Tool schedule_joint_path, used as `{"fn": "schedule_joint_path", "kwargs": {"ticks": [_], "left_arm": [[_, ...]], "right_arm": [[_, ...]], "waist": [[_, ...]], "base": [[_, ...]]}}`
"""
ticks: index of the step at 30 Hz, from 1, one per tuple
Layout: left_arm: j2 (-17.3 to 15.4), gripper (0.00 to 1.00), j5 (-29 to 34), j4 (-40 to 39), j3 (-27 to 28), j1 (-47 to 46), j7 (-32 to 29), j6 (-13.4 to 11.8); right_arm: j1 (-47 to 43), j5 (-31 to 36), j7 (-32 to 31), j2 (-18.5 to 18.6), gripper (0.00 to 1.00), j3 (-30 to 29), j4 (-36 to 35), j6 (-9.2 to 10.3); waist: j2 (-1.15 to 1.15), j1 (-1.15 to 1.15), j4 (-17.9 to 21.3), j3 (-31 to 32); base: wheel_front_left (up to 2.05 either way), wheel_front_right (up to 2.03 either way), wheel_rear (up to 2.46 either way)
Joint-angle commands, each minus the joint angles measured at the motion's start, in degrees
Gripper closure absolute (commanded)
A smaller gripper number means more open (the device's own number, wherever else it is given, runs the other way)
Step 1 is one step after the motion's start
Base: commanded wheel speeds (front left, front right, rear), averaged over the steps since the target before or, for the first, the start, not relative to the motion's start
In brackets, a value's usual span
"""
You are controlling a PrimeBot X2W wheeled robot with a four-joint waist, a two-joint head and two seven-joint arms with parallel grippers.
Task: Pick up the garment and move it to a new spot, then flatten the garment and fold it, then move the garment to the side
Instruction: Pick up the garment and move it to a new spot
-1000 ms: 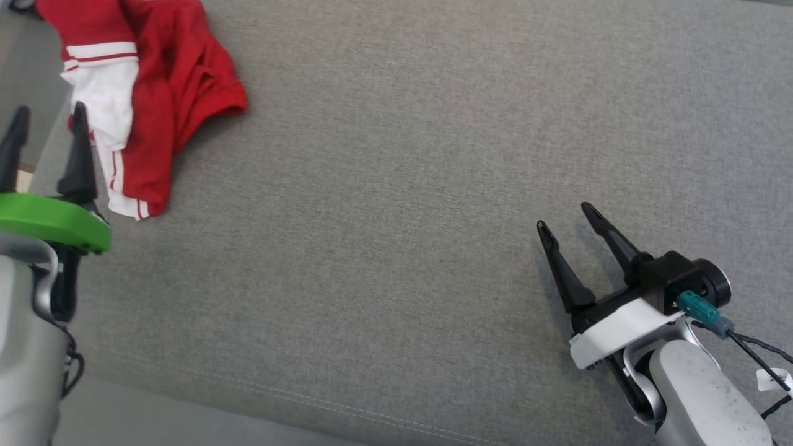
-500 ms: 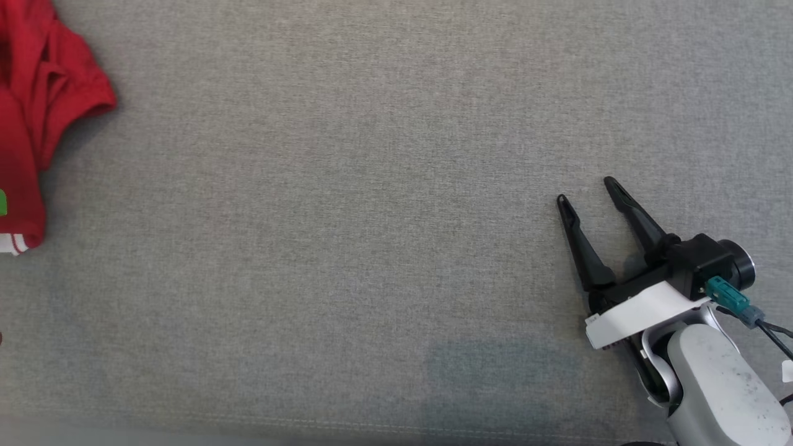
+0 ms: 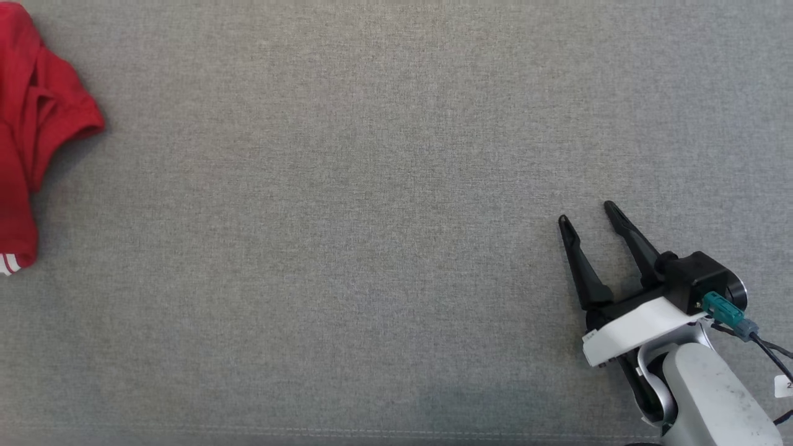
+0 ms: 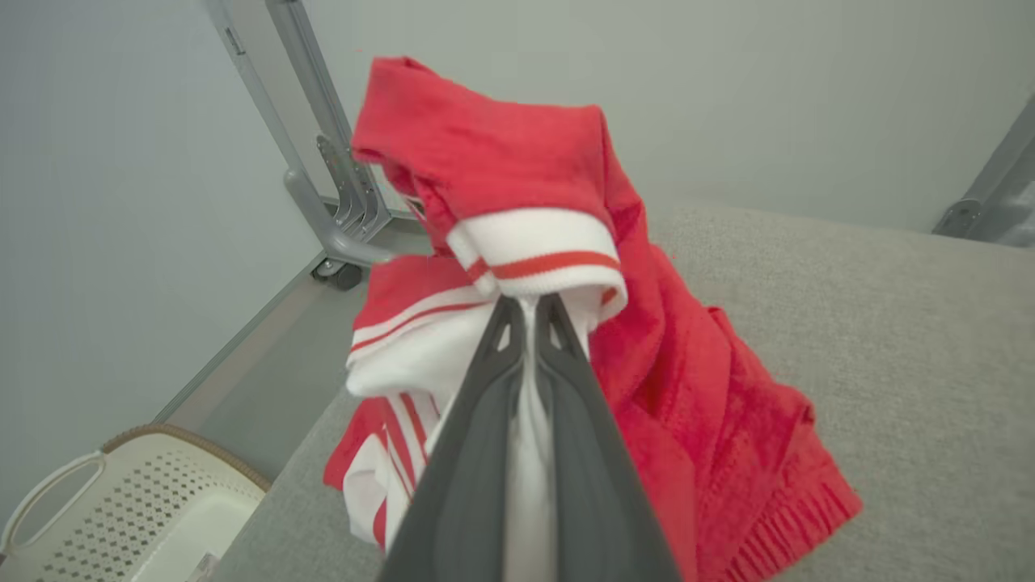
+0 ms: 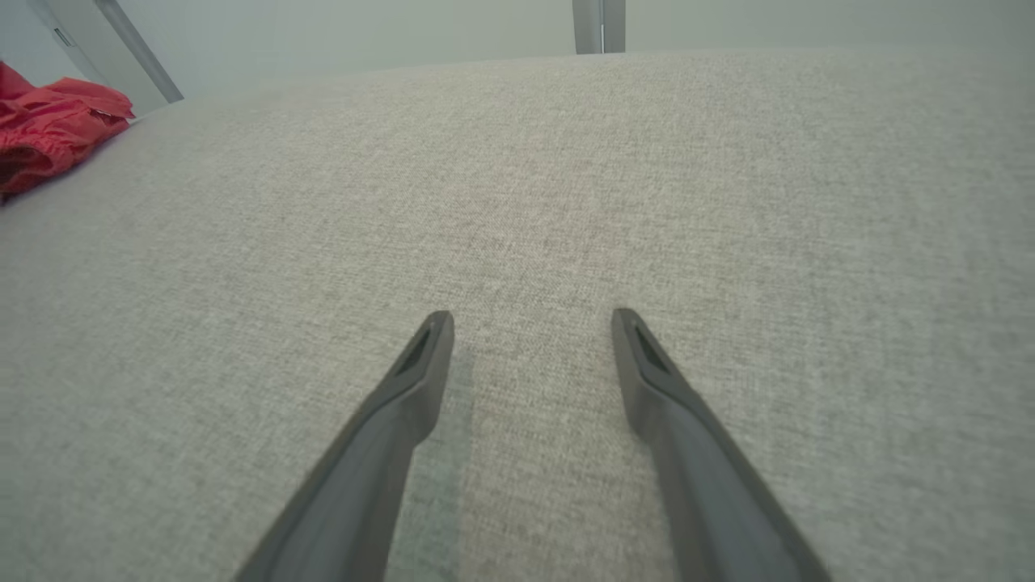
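Observation:
The garment (image 4: 517,162) is red with white, red-striped panels. In the left wrist view my left gripper (image 4: 530,303) is shut on a white fold of it, just under a striped cuff, and the cloth bunches up around the fingers. The head view has the garment (image 3: 31,142) crumpled at the far left edge of the grey fabric surface (image 3: 372,186). It also shows as a red heap (image 5: 57,129) at the upper left of the right wrist view. My right gripper (image 3: 585,210) hovers open over bare grey fabric at the lower right, nothing between its fingers (image 5: 428,347).
A cream perforated basket (image 4: 121,509) stands on the floor below the surface's edge in the left wrist view. A grey metal frame leg (image 4: 323,162) rises behind the garment. A seam runs along the surface's near edge (image 3: 310,430).
The head camera has swung right, so the garment now sits at the left edge. My left gripper was open beside the garment a second ago; it is now shut on it. The right gripper stays open.

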State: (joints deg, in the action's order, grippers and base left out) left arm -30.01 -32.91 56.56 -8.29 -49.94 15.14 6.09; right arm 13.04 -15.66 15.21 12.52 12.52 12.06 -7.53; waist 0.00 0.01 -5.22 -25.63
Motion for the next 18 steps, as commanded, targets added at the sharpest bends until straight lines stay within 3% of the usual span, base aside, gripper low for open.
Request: {"fn": "schedule_joint_path", "kwargs": {"ticks": [1,5,9,14,18], "left_arm": [[-0.8,1.00,1.0,-1.5,0.3,-0.3,0.0,0.3],[-1.0,1.00,4.7,-9.0,0.3,-0.6,0.0,0.9],[1.6,1.00,7.4,-16.7,-2.2,0.5,0.0,1.5],[7.1,1.00,5.4,-24.9,-11.8,3.8,0.0,1.4],[13.6,1.00,3.6,-29.4,-20.3,7.6,0.0,1.4]], "right_arm": [[-0.7,-0.4,-0.1,-0.2,0.00,0.0,0.2,0.08],[-1.7,-1.4,-0.1,-1.6,0.00,0.4,1.1,0.08],[-2.8,-2.5,-0.1,-3.4,0.00,0.7,1.9,0.08],[-3.6,-3.7,0.0,-5.2,0.00,1.4,2.7,0.08],[-4.0,-4.9,0.0,-6.2,0.00,1.2,3.0,0.08]], "waist": [[0.00,-0.01,0.0,1.5],[0.00,-0.01,0.2,5.4],[0.00,-0.01,0.9,10.0],[0.00,-0.01,2.7,13.9],[0.00,-0.01,5.2,15.7]], "base": [[0.00,0.00,0.00],[0.00,0.00,0.00],[0.00,0.00,0.00],[0.00,0.00,0.00],[0.00,0.00,0.00]]}}
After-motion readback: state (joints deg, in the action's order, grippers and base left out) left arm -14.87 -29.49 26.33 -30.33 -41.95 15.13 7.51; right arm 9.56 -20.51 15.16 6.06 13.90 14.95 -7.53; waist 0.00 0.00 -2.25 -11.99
